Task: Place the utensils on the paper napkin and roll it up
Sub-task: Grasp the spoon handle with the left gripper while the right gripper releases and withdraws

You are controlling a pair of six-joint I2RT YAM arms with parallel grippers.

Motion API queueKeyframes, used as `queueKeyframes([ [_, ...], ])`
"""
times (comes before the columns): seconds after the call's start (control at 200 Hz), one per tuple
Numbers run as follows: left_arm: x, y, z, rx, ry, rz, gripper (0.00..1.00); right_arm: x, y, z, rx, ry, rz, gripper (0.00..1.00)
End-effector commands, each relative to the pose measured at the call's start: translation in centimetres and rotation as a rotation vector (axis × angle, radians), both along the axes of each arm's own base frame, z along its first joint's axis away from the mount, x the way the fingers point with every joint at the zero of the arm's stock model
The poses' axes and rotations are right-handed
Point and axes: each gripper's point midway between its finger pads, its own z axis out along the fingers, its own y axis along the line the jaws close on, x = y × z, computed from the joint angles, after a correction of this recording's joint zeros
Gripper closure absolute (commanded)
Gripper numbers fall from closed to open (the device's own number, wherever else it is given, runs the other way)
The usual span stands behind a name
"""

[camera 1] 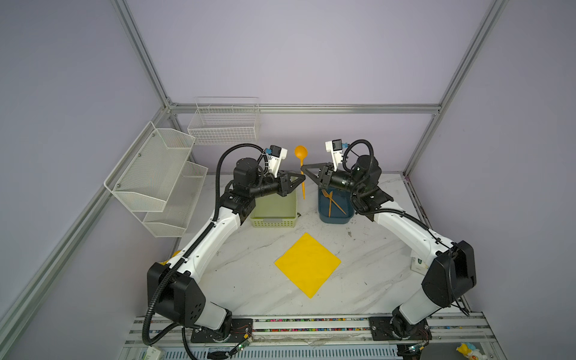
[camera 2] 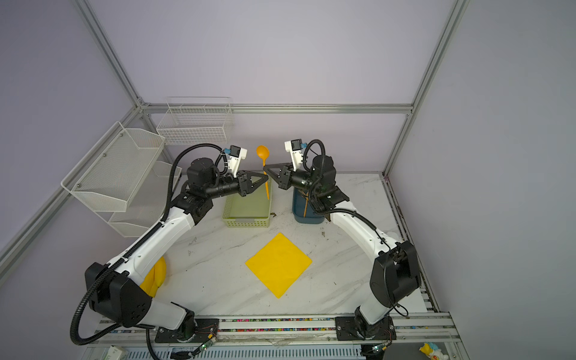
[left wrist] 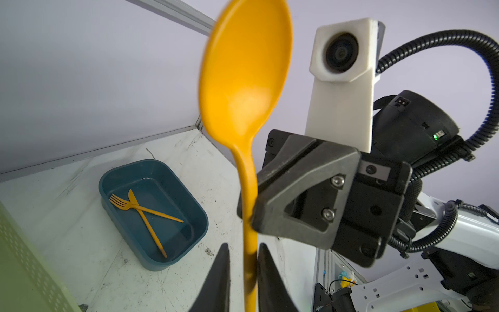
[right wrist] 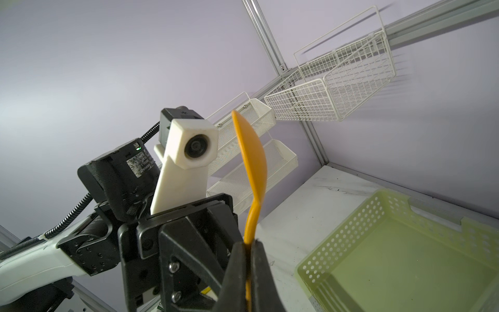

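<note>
Top views, spoon: in both top views the spoon (camera 1: 301,152) (camera 2: 262,152) stands upright in the air, bowl up, high above the tabletop (camera 1: 249,280) between the green basket (camera 1: 272,221) (camera 2: 246,222) and the blue tub (camera 1: 335,219) (camera 2: 307,218).
Top views, right fingers: my right fingers (camera 1: 307,170) (camera 2: 271,170) reach in from the right and meet the handle just below the bowl.
Top views, left fingers: my left fingers (camera 1: 299,178) (camera 2: 260,178) come from the left, tip at the handle a little lower.
Top views, napkin: the yellow napkin (camera 1: 308,265) (camera 2: 278,265) lies flat on the tabletop, one corner towards the bins, well apart from the spoon, with nothing on it.
Top views, fork and knife: the fork (camera 1: 325,194) and knife (camera 1: 330,204) lie in the blue tub.
Left wrist, spoon: the spoon (left wrist: 243,81) rises between my left fingers (left wrist: 218,278), which flank the lower handle closely. A sliver of gap seems to show on one side, so I cannot tell whether they pinch it.
Left wrist, right fingers: my right fingers (left wrist: 297,189) are clenched on the handle higher up.
Left wrist, tub: the fork (left wrist: 127,205) and knife (left wrist: 147,224) lie crossed in the blue tub (left wrist: 162,175).
Right wrist, grip: my right fingers (right wrist: 236,275) are pressed together on the spoon (right wrist: 252,156), grasping its handle, which is seen edge-on.
Right wrist, surroundings: my left fingers (right wrist: 189,232) sit just beside them. The green basket (right wrist: 351,243) is below.
</note>
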Motion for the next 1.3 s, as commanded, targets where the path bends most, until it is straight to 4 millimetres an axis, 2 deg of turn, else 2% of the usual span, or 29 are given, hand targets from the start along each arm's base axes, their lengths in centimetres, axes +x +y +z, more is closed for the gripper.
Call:
queueKeyframes([
  [0.0,-0.6,-0.3,5.6,-0.058,-0.125,-0.023,0.82,-1.0,0.0,1.4,0.015,-0.038,0.015,1.00],
  [0.265,-0.6,-0.3,5.6,-0.055,-0.129,-0.016,0.92,-1.0,-0.1,1.2,0.003,-0.036,0.000,1.00],
  [0.475,-0.5,0.1,5.0,-0.037,-0.110,0.011,0.94,-0.8,-0.5,1.2,-0.013,-0.023,-0.031,1.00],
  [0.545,-0.7,0.2,4.7,-0.031,-0.100,0.014,0.94,-0.8,-0.8,1.3,-0.017,-0.018,-0.047,0.90],
  [0.615,-0.8,0.4,4.0,-0.024,-0.082,0.024,0.94,-0.7,-1.5,1.4,-0.019,-0.016,-0.069,0.83],
  [0.7,-1.1,0.5,3.1,-0.015,-0.058,0.034,0.95,-0.7,-2.5,1.7,-0.016,-0.015,-0.089,0.81],
  [0.79,-0.9,0.5,1.1,0.008,-0.005,0.051,0.95,-0.3,-4.0,1.7,-0.019,-0.009,-0.128,0.81],
  [0.805,-1.8,0.8,2.1,0.000,-0.023,0.053,0.95,-0.2,-4.3,1.6,-0.020,-0.006,-0.137,0.81],
  [0.825,-1.9,0.9,1.9,0.003,-0.017,0.056,0.95,0.0,-4.8,1.6,-0.022,-0.002,-0.152,0.81],
  [0.955,-2.6,0.9,-1.0,0.045,0.046,0.076,0.96,1.7,-8.6,0.6,-0.026,0.042,-0.246,0.81],
  [1.07,-3.7,0.5,-3.8,0.077,0.107,0.078,0.97,2.6,-11.5,-1.0,-0.042,0.080,-0.307,0.81],
  [1.185,-5.0,-0.2,-6.6,0.119,0.166,0.081,0.97,3.0,-13.5,-3.1,-0.066,0.118,-0.339,0.82],
  [1.295,-6.1,-0.7,-9.2,0.147,0.228,0.084,0.97,3.3,-14.6,-4.7,-0.094,0.140,-0.361,0.82],
])
